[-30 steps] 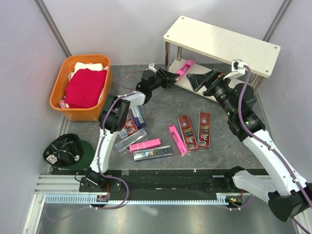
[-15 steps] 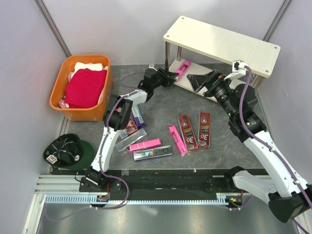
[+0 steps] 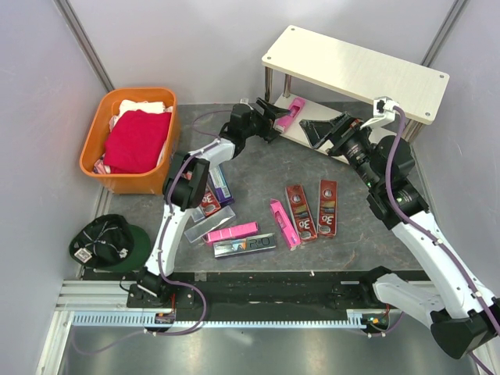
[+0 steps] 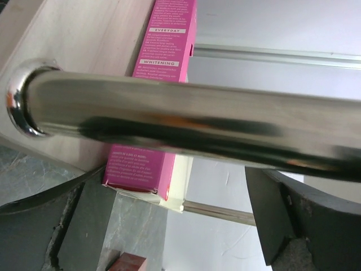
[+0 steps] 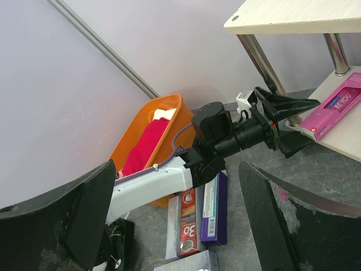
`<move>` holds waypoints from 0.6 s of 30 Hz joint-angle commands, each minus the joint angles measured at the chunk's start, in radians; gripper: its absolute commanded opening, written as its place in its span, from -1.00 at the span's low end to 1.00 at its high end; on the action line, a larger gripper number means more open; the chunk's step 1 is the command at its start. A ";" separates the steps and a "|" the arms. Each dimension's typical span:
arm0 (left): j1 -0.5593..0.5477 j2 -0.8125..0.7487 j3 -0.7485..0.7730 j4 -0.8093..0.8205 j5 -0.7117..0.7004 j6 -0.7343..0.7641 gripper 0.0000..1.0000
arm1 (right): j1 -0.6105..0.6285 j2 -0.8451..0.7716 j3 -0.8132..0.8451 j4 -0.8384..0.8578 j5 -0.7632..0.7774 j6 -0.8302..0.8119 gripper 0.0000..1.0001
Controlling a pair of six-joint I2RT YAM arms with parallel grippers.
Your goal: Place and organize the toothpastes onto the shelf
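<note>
A bright pink toothpaste (image 3: 293, 108) lies on the lower board of the shelf (image 3: 355, 69); it is free of both grippers. My left gripper (image 3: 276, 119) stands open just in front of it. In the left wrist view the pink carton (image 4: 153, 165) rests on the cream board (image 4: 84, 62) behind a chrome leg (image 4: 169, 121), between my spread fingers (image 4: 299, 220). My right gripper (image 3: 310, 133) hangs open and empty high in front of the shelf. Several toothpastes lie on the table: dark red (image 3: 301, 212), pink (image 3: 283, 224), silver (image 3: 244, 245), purple (image 3: 221, 186).
An orange basket (image 3: 92, 160) with red and white cloths stands at the left. A dark green cap (image 3: 109, 241) lies near the front left. The right wrist view shows the left arm (image 5: 158, 183) above a dark red carton (image 5: 188, 223) and a purple one (image 5: 213, 208).
My left gripper has opened and let go of the pink carton, which now lies on the shelf's lower board. The right arm has hardly moved.
</note>
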 commanded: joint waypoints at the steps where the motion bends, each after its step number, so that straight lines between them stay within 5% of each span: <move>1: -0.001 -0.074 0.022 -0.215 0.023 0.131 1.00 | -0.004 -0.020 0.002 0.005 -0.016 0.009 0.96; 11: -0.001 -0.125 0.121 -0.453 0.025 0.312 0.99 | -0.004 -0.013 -0.005 0.002 -0.028 0.018 0.96; 18: -0.002 -0.180 0.028 -0.392 0.055 0.324 0.99 | -0.004 -0.014 -0.007 0.002 -0.034 0.028 0.96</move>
